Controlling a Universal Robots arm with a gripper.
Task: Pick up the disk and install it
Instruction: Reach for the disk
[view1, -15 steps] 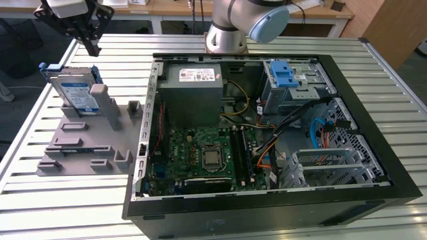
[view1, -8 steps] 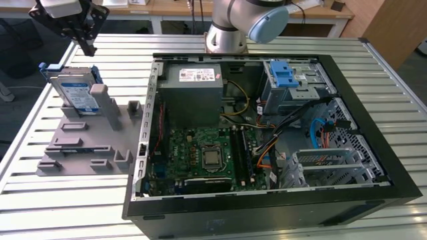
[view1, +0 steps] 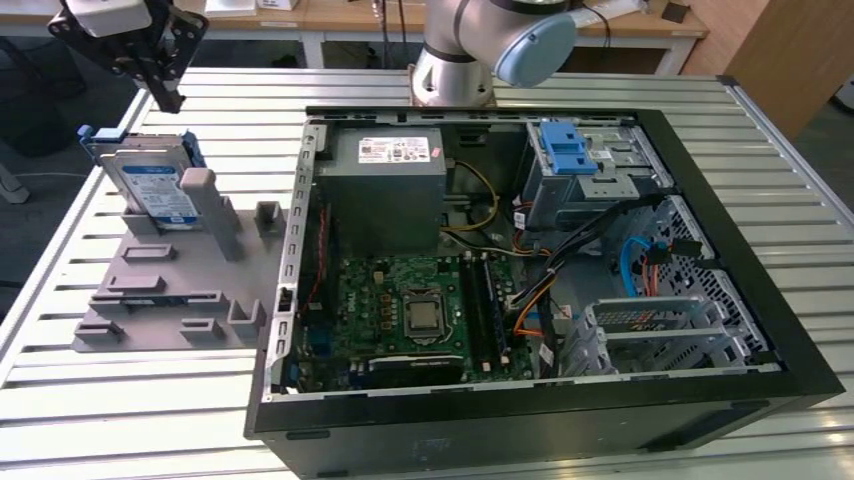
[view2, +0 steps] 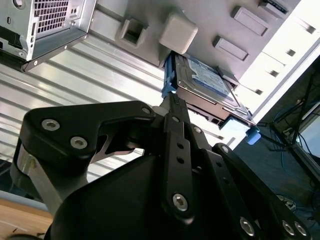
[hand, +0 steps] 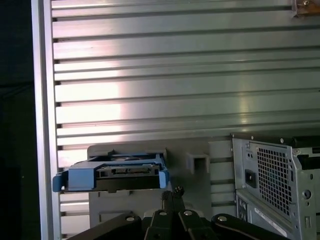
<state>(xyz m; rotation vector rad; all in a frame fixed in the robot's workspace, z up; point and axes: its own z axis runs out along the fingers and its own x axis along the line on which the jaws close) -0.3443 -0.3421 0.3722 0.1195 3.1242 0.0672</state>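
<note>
While the claw (view1: 168, 98) is hanging over the bench (view1: 134, 420), its fingers are resting pressed together and gripping nothing, clear of everything below. Just under it, the disk (view1: 152, 186) is standing on edge, leaning in a grey stand (view1: 160, 300) on the exterior view's left, with a grey post of that stand rising in front of its labelled face. In the first wrist view its blue frame is showing along the upper edge, with a tab sticking out at each end.

Judging by the look of it, the disk is going to handle as a stiff, fairly heavy slab for its size, with smooth metal faces that could slip and insides that dislike knocks. The blue plastic is probably flexing more than the metal, so the firmer hold seems to be across the two flat faces at the exposed upper edge, away from the post.

Farther off, toward the exterior view's right, the open computer case (view1: 747, 300) is lying on the bench, well apart from the disk.
</note>
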